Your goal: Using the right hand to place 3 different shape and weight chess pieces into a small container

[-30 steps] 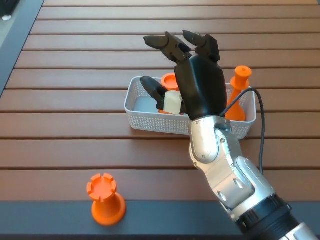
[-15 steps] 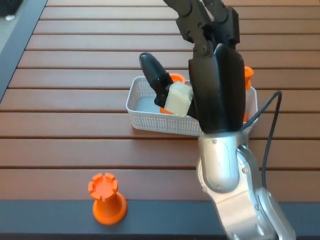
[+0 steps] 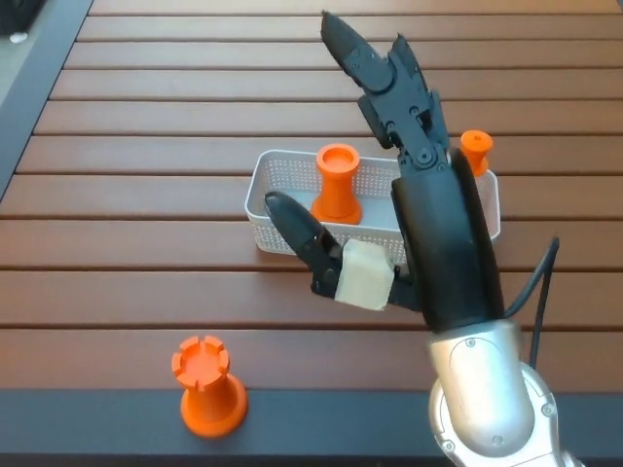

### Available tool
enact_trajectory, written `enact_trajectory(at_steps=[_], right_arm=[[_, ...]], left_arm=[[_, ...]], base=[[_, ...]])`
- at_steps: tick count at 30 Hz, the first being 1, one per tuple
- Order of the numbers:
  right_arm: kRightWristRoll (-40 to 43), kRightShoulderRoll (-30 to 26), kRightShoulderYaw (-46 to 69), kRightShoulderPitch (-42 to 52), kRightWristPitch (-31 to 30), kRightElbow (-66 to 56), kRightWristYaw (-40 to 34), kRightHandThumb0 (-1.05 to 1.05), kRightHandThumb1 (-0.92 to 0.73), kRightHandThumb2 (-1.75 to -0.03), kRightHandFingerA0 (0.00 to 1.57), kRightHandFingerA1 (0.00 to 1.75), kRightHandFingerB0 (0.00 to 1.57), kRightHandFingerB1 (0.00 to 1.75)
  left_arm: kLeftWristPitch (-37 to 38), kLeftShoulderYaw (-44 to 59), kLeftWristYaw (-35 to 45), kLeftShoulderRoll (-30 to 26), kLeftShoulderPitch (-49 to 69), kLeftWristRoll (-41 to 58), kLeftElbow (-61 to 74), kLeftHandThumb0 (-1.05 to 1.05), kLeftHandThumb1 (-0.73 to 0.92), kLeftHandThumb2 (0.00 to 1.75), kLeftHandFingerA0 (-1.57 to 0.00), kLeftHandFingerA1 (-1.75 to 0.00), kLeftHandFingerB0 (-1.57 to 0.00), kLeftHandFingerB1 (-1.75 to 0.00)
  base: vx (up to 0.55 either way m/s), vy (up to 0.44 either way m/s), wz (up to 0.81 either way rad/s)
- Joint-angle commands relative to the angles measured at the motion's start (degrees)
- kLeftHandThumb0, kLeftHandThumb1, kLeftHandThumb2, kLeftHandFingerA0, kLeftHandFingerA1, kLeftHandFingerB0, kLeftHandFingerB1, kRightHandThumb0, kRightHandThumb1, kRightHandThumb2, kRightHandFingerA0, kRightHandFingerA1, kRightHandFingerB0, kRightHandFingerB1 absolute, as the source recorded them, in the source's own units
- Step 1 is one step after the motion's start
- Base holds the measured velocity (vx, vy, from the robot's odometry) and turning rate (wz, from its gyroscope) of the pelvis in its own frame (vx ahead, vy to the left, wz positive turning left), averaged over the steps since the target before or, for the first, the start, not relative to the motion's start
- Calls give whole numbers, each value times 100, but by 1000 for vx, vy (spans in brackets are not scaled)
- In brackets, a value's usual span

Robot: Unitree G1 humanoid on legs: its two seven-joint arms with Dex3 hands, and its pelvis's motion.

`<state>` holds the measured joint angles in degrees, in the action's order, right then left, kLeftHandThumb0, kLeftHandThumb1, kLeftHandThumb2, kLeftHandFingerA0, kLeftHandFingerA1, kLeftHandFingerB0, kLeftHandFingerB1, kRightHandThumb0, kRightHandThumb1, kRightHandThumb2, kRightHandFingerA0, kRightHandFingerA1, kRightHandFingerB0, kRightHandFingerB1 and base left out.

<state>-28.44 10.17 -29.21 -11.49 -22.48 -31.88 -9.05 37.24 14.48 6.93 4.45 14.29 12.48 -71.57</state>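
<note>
Right hand [image 3: 409, 195], black w/ a silver forearm, comes up from lower right of frame & reaches to top centre. Fingers spread wide, holding nothing: two thick fingers [image 3: 384, 73] point up-left over the wood, thumb [image 3: 302, 233] sticks out left at mid-frame, in front of the basket's near wall. A cream block-shaped pad [image 3: 365, 275] sits at the thumb base.

White perforated plastic rectangular basket [image 3: 282, 190] lies at centre, on a brown slatted wooden table [image 3: 146, 146]. Inside it, left-centre, an orange spool-shaped chess piece [image 3: 338, 182] stands upright. At the basket's right end an orange knob-topped chess piece [image 3: 475, 151] shows only its top; rest is hidden behind the hand, so prob. inside the basket but can't confirm.

Orange castle-topped rook chess piece [image 3: 207, 385] stands upright at lower left, near the table's front edge, well apart from basket & hand.

A black cable [image 3: 533, 282] loops beside the forearm at right. Left hand not seen.
</note>
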Motion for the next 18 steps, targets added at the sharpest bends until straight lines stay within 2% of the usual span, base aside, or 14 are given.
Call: enact_trajectory(at_steps=[1,2,3,13,14,17,18], right_arm=[[2121,-233,46,705,-1547,259,2179,-77,-44,-78,0,9,7,3],[2108,-239,17,710,-1553,299,2186,-77,-44,-78,0,9,7,3],[2095,-276,29,634,-1539,477,2253,-80,-45,-79,0,10,0,0],[1933,-366,51,258,-1608,1133,2353,-81,-46,-79,0,6,0,0],[1776,-386,-96,113,-1694,1420,2350,-84,-47,-82,0,6,0,0],[1735,-404,-155,21,-1754,1559,2361,-84,-47,-82,0,6,0,0],[1617,-480,-392,-1,-1708,1936,2380,-81,-46,-81,0,8,0,0]], left_arm=[[-393,-157,114,35,-87,-223,-22,-17,11,161,-153,-130,-146,-126],[-387,-164,104,34,-91,-232,-25,-17,11,161,-153,-130,-146,-126],[-368,-207,72,42,-99,-273,-17,-17,15,160,-154,-128,-148,-127],[-324,-327,61,17,-154,-298,5,-17,17,157,-153,-131,-147,-129],[-364,-246,125,75,-160,-176,-3,-19,14,156,-153,-132,-152,-124],[-382,-207,153,101,-163,-128,-8,-19,14,156,-153,-132,-152,-124],[-279,-262,122,103,-183,-211,11,-19,16,160,-151,-134,-148,-126]], base=[[0,0,0],[0,0,0],[0,0,0],[0,0,0],[0,0,0],[0,0,0],[0,0,0]])
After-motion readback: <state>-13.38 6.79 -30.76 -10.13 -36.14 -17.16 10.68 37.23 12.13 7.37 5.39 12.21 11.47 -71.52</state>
